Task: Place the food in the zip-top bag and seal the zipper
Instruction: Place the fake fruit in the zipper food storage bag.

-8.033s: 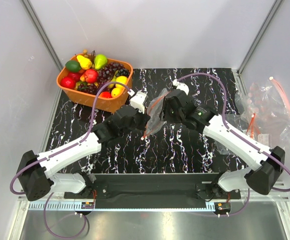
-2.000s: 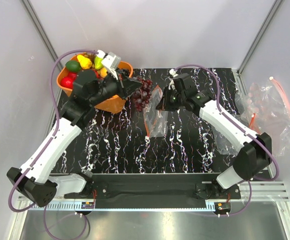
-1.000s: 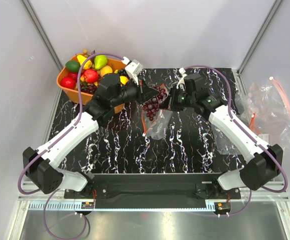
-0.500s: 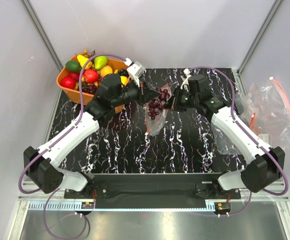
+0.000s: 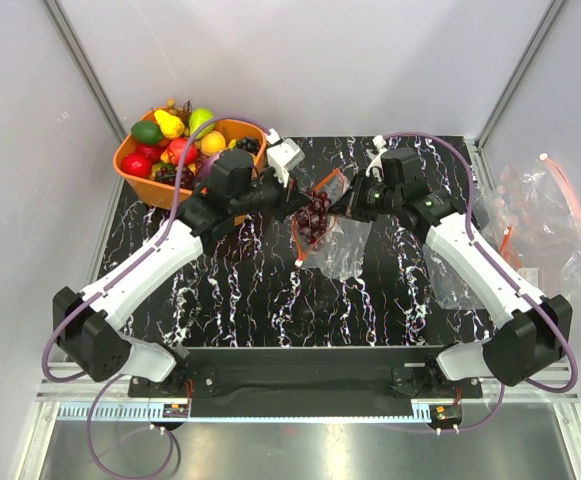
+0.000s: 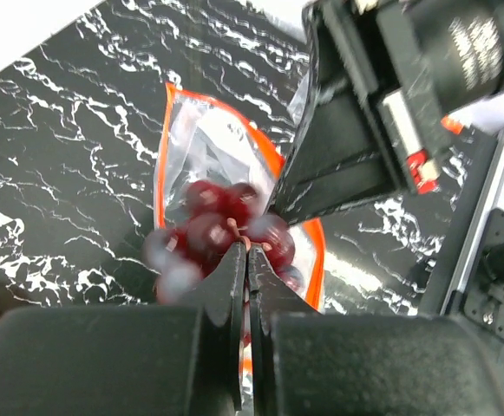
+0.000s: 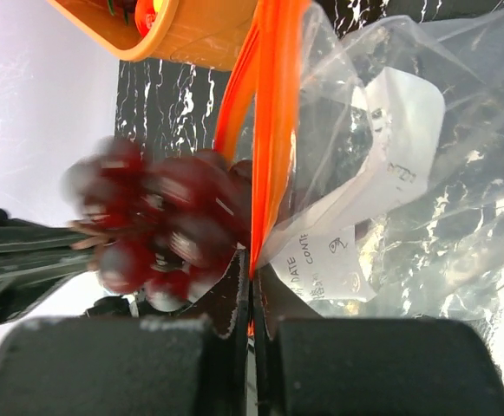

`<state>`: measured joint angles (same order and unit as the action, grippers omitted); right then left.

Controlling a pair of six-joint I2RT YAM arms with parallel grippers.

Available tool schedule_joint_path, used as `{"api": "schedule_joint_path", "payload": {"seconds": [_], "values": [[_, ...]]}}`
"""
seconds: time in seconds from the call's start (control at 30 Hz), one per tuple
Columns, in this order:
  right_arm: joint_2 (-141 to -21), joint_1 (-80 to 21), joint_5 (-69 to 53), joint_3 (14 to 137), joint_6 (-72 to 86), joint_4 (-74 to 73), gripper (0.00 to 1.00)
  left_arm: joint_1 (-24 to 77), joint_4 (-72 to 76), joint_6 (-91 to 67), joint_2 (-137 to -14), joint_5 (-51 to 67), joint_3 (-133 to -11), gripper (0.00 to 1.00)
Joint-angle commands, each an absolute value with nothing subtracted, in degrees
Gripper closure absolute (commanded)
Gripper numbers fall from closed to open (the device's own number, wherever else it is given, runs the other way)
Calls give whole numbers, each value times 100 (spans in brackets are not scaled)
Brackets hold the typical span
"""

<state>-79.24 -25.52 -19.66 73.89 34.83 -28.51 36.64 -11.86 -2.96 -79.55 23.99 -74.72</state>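
My left gripper is shut on the stem of a dark purple grape bunch, which hangs at the mouth of the clear zip-top bag. In the left wrist view the grapes sit just past my closed gripper, over the bag's opening framed by the orange zipper. My right gripper is shut on the zipper at the bag's top edge and holds the bag up off the table. The grapes are blurred beside that strip.
An orange basket at the back left holds more toy fruit, red, yellow and green. A heap of spare clear bags lies off the mat's right edge. Both arms meet over the black marbled mat.
The left gripper has carried the grapes out of the basket, up to the bag's mouth. The right gripper has shifted slightly toward the back, and the bag now hangs spread out toward the right.
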Motion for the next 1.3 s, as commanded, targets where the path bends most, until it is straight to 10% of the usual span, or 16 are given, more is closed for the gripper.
{"api": "schedule_joint_path", "payload": {"seconds": [0.0, 0.7, 1.27], "values": [[-7629, -2452, -2118, 7471, 3516, -2628, 100, 3648, -1457, 245, -8120, 2558, -7892, 100], [-7700, -2452, -2777, 6856, 3648, -1916, 100, 3744, -950, -342, -8359, 3410, -8051, 100], [-7391, -2443, -4236, 5212, 4771, 2046, 100, 3735, -2002, -405, -7437, 3016, -8411, 100]]}}
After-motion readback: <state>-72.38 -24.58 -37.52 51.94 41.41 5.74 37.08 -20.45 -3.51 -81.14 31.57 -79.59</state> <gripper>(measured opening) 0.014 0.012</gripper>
